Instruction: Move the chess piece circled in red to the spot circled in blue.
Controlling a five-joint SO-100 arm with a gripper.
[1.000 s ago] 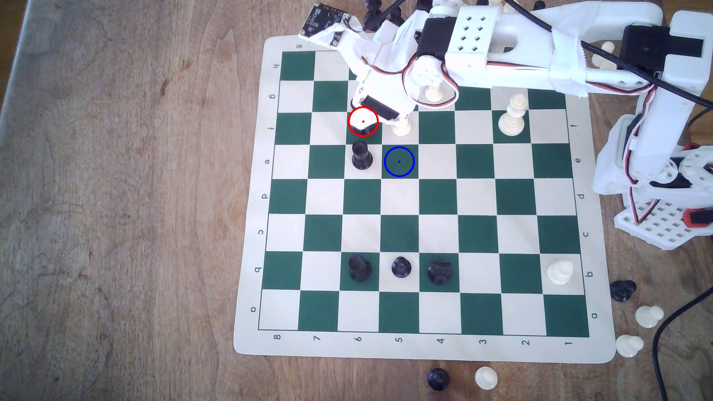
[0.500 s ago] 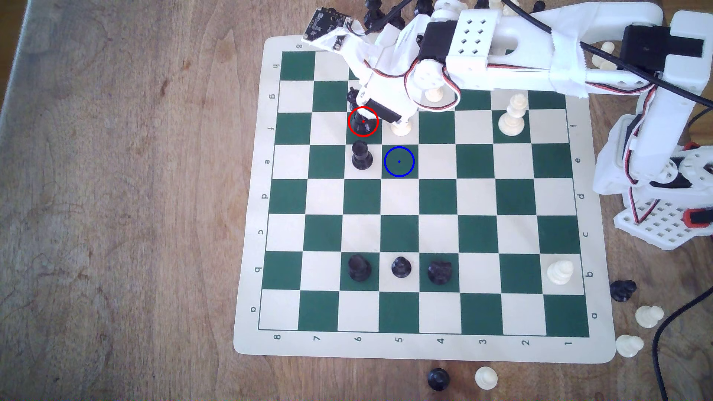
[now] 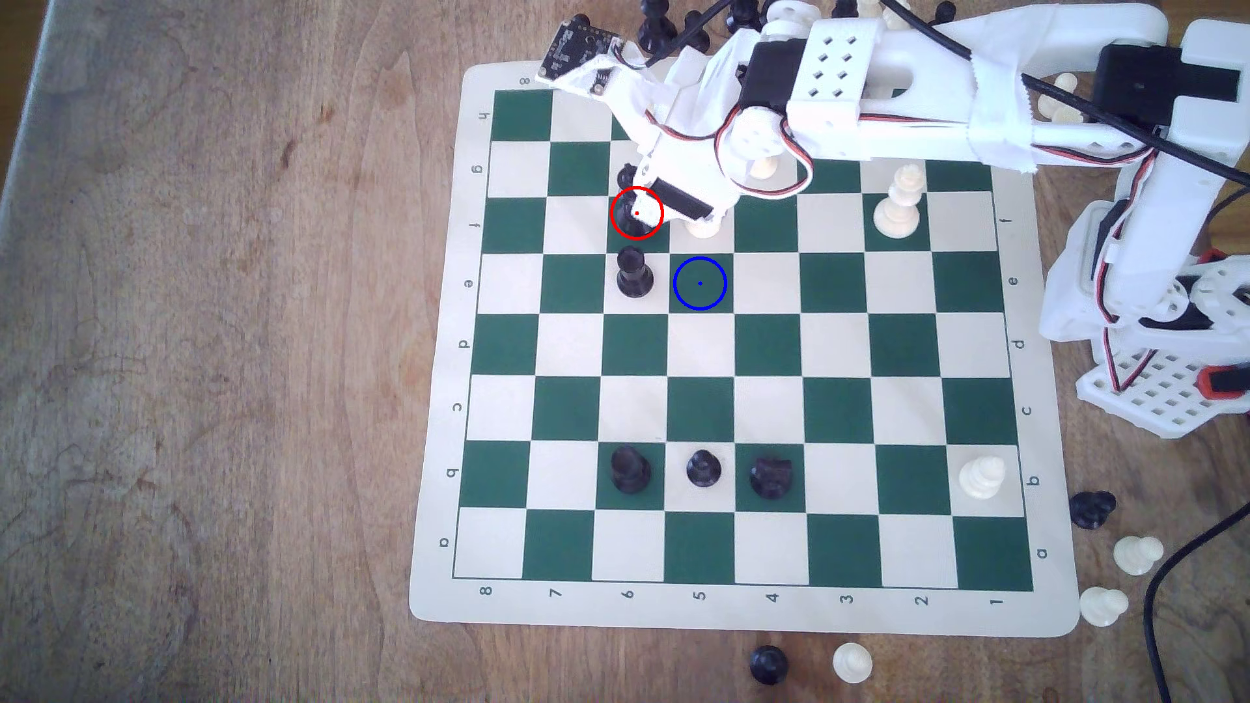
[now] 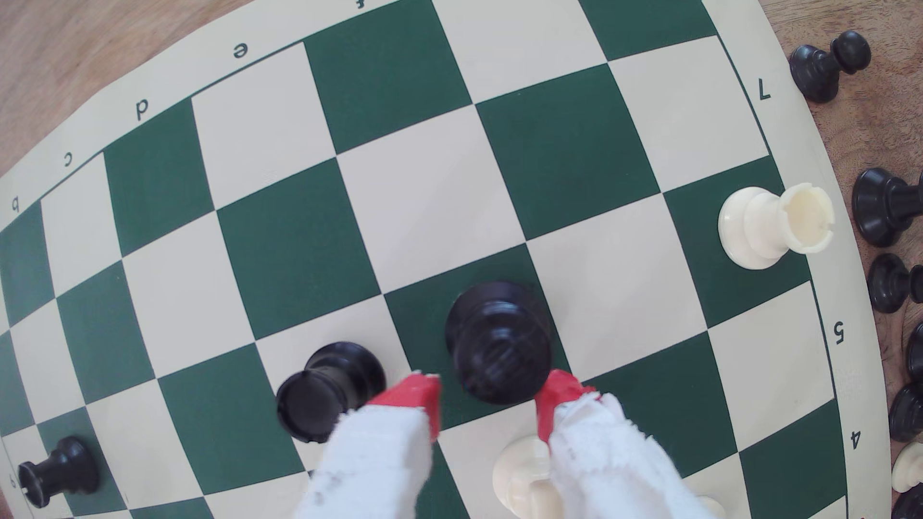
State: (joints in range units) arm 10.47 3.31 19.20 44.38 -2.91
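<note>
The chess mat [image 3: 433, 514] carries printed coordinates along its cream border: in the exterior view the letters a to h run up both side margins, lying on their sides, and the numbers 8 down to 1 run along the near edge from that view's left to its right. The wrist view catches some of the same markings upside down — b, c, d, e on one margin and 7, 5, 4 on another.

The black chess piece circled in red [image 3: 629, 217] [image 4: 499, 344] stands upright on a dark green square at file 6, row f, partly covered by the arm in the exterior view. The gripper [image 3: 642, 203] [image 4: 489, 399] is down over it, its red-tipped, cloth-wrapped fingers [image 4: 414, 394] parted on either side of the piece — open, not clamped.

The spot circled in blue [image 3: 700, 283] is the bare green square at file 5, row e, diagonally adjacent to the red-ringed square. A black rook-like piece [image 3: 634, 272] [image 4: 324, 394] stands on the cream square just beside both. A cream pawn [image 3: 703, 226] sits on the square next to the circled piece, towards the exterior view's right.
</note>
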